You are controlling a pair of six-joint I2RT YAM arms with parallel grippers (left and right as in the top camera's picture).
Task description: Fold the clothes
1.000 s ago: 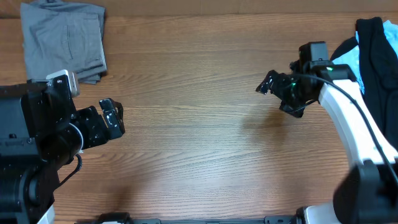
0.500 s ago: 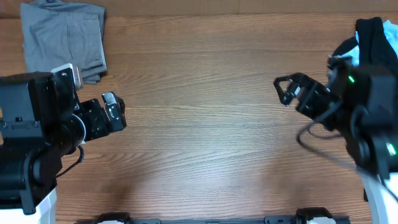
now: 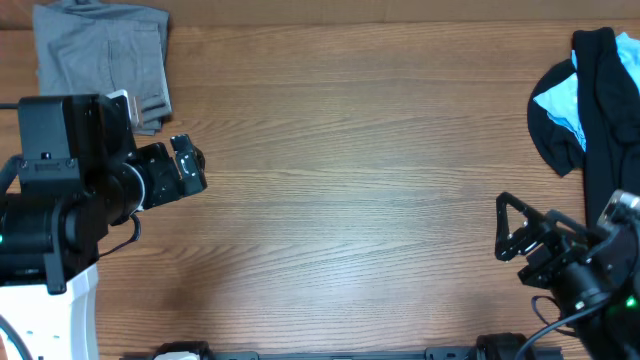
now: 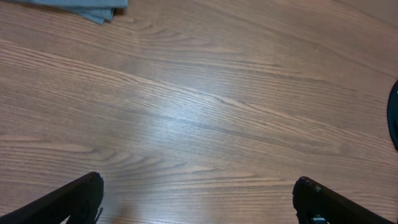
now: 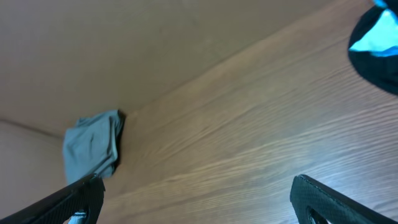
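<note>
Folded grey garment [image 3: 100, 65] at tabletop [image 3: 350, 200] far-left corner; black-and-blue garment [image 3: 600, 90] heaped far right. Left jaws, right jaws released, apart from both.

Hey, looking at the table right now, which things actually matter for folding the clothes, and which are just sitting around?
Part of the job:
- folded gray garment, far left corner
- crumpled black garment with light blue cloth showing, right edge
- left gripper and right gripper, both open and empty

Just there:
- wooden table
</note>
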